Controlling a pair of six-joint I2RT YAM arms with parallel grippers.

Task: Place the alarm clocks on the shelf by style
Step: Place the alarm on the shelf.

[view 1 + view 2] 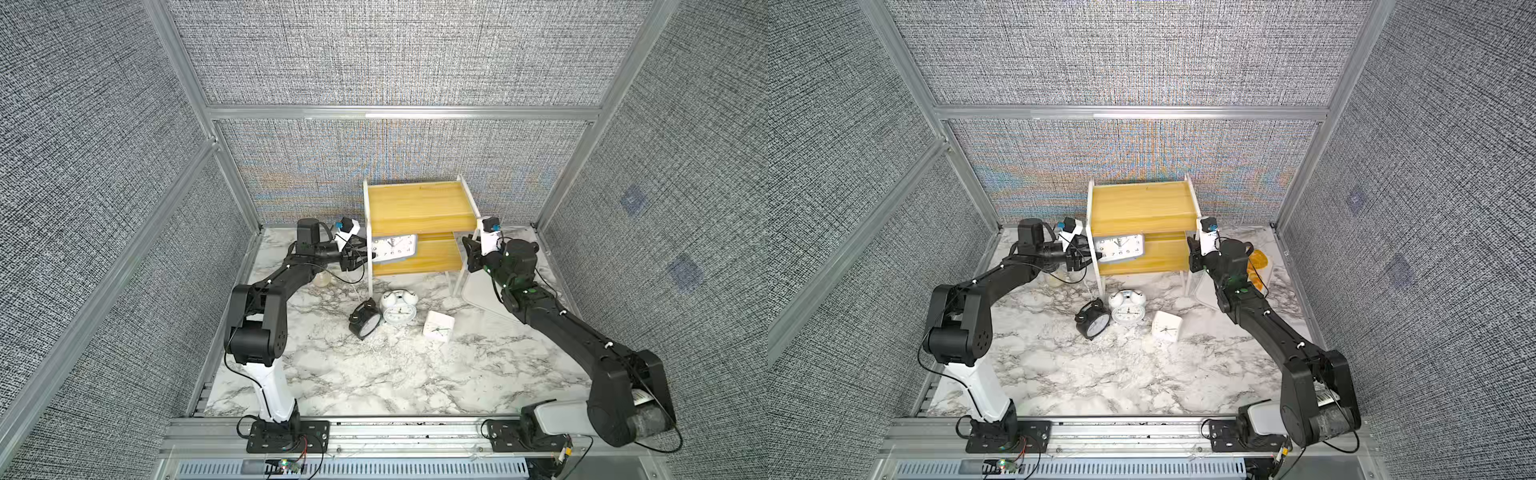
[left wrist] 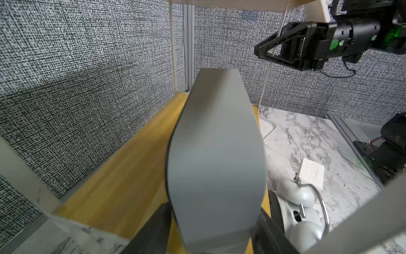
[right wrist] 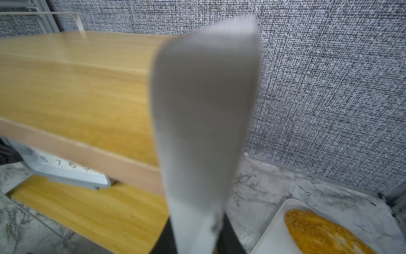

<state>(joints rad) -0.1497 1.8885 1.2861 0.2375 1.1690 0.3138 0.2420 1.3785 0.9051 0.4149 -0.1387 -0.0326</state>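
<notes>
Now our right tool (image 1: 470, 250) pinches the shelf (image 1: 415, 203) so it won't slide. Mid-frame, our left tool (image 1: 365, 254) is around the grey-blue clock (image 1: 395, 248) on the lower board (image 1: 436, 254); holding or not, we can't tell.

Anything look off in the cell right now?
Nothing spilled or broken. The black twin-bell clock sits slanted on the table, dial askew next to the white twin-bell clock. The right gripper is clamped on a side panel of the shelf. Bread on a white tray nearby seems unrelated.
</notes>
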